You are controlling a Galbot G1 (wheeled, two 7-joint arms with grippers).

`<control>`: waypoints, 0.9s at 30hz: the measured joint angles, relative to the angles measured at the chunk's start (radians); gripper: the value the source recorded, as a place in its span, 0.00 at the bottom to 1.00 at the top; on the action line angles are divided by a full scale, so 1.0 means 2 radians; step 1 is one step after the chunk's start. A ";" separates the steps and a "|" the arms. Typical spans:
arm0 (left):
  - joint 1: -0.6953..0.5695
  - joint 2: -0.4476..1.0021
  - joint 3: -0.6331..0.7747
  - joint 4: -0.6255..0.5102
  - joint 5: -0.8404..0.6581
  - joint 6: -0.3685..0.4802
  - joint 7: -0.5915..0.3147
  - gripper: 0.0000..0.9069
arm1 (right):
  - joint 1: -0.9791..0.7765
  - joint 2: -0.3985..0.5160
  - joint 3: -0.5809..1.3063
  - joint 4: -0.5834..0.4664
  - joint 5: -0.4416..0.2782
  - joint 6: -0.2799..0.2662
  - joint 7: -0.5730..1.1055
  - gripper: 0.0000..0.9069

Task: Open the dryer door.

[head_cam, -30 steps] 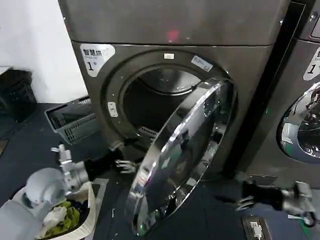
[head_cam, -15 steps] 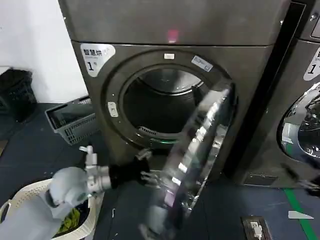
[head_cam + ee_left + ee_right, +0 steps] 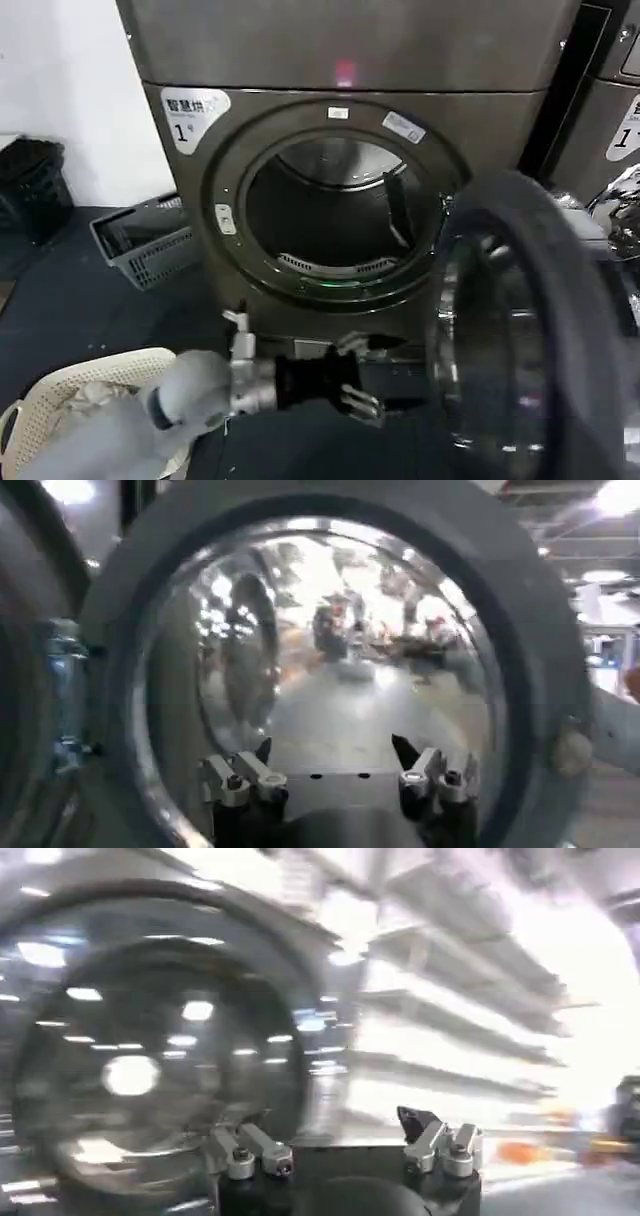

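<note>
The dryer (image 3: 340, 60) stands with its porthole exposed; the dryer door (image 3: 530, 330) hangs swung wide to the robot's right, grey inner face showing. Below the opening, the left gripper (image 3: 362, 375) hovers with fingers spread, holding nothing. The right gripper (image 3: 340, 1148) is likewise spread and empty.
</note>
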 joint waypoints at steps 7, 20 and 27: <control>-0.063 -0.049 0.085 0.045 0.008 -0.020 -0.023 1.00 | -0.022 -0.001 0.068 -0.008 0.002 -0.008 0.015 1.00; -0.147 -0.163 0.146 0.151 0.019 -0.047 -0.059 1.00 | -0.030 0.000 0.098 -0.009 0.005 -0.005 0.008 1.00; -0.167 -0.211 0.154 0.195 0.022 -0.058 -0.076 1.00 | -0.028 -0.007 0.110 -0.018 0.004 -0.005 0.009 1.00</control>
